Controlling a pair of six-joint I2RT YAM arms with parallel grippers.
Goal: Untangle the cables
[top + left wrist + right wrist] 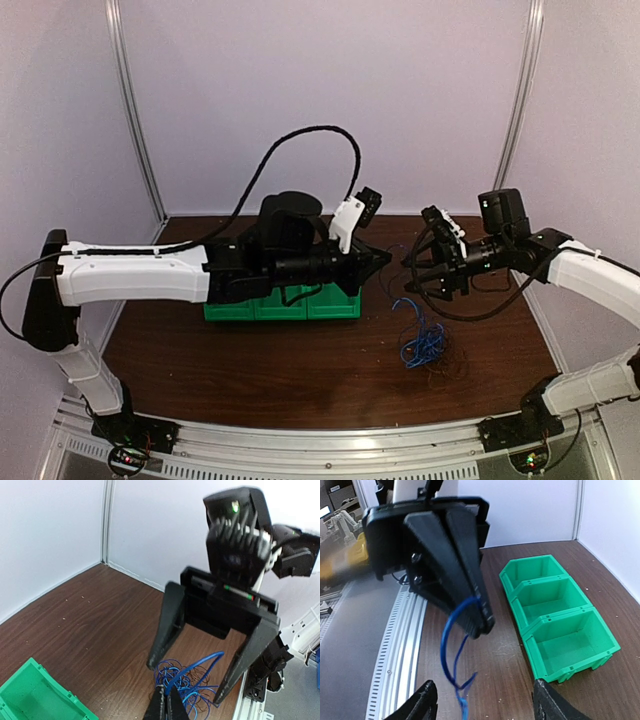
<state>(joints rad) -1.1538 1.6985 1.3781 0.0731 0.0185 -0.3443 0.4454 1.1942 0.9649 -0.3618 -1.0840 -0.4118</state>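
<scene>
The cables lie in a loose blue-and-dark tangle [423, 343] on the brown table, and show below the jaws in the left wrist view as a curly heap [192, 687]. One bright blue strand [215, 661] rises from the heap in a loop. My left gripper [167, 694] is shut on it. From the right wrist view that left gripper [479, 625] is pinched tight with the blue loop [446, 647] hanging beneath. My right gripper [484, 692] faces it, open, its fingers either side of the loop without touching it. From above, left gripper [383, 260] and right gripper [412, 276] nearly meet.
A green three-compartment bin [282, 304] sits under the left arm; its compartments [555, 615] hold nothing. White booth walls stand behind and to the sides. An aluminium rail [330, 450] runs along the near table edge. The arm's thick black hose [300, 140] arcs above.
</scene>
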